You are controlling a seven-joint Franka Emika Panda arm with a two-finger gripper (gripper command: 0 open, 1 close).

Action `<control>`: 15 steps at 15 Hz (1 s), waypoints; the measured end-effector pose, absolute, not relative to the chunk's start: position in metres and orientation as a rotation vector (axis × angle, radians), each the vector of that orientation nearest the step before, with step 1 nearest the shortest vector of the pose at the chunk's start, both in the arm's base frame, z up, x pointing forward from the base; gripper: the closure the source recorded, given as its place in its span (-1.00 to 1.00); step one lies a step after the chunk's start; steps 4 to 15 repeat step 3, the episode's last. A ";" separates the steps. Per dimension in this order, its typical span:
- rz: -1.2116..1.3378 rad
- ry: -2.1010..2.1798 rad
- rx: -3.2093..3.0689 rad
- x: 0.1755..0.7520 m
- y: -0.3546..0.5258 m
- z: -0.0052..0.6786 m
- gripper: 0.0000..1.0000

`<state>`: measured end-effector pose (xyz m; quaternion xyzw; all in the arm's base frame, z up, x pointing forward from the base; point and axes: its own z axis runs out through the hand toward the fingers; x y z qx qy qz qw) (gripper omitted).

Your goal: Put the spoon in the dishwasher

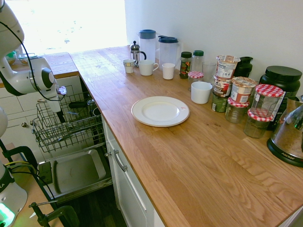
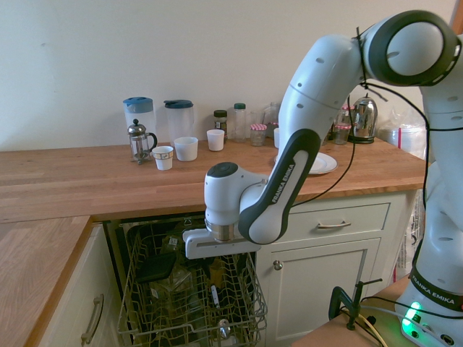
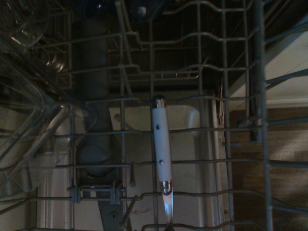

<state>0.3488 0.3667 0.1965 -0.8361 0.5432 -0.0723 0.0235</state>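
Note:
The dishwasher stands open below the counter with its dark wire rack (image 1: 66,125) pulled out over the flat grey door panel (image 1: 78,170). My gripper (image 2: 219,262) hangs just above the rack (image 2: 188,303), pointing down into it; its fingers are hidden among the wires. Right under it, a white-handled utensil (image 3: 161,144) with a shiny metal end (image 3: 167,207) lies on the rack wires, also visible as the utensil (image 2: 215,295) from outside. I cannot pick out a slim all-silver spoon with certainty in any view. The white plate (image 1: 160,110) on the counter is bare.
Jugs, a French press, cups, jars and a kettle (image 1: 289,135) line the back of the wooden counter (image 1: 189,161). A clear plastic container (image 3: 29,120) and dark items sit in the rack. White cabinet drawers (image 2: 329,224) flank the dishwasher.

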 end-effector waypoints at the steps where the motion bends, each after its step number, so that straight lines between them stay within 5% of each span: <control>1: -0.249 1.684 -2.584 0.341 0.366 0.211 -1.00; 15: -0.297 1.688 -2.574 0.328 0.365 0.239 -1.00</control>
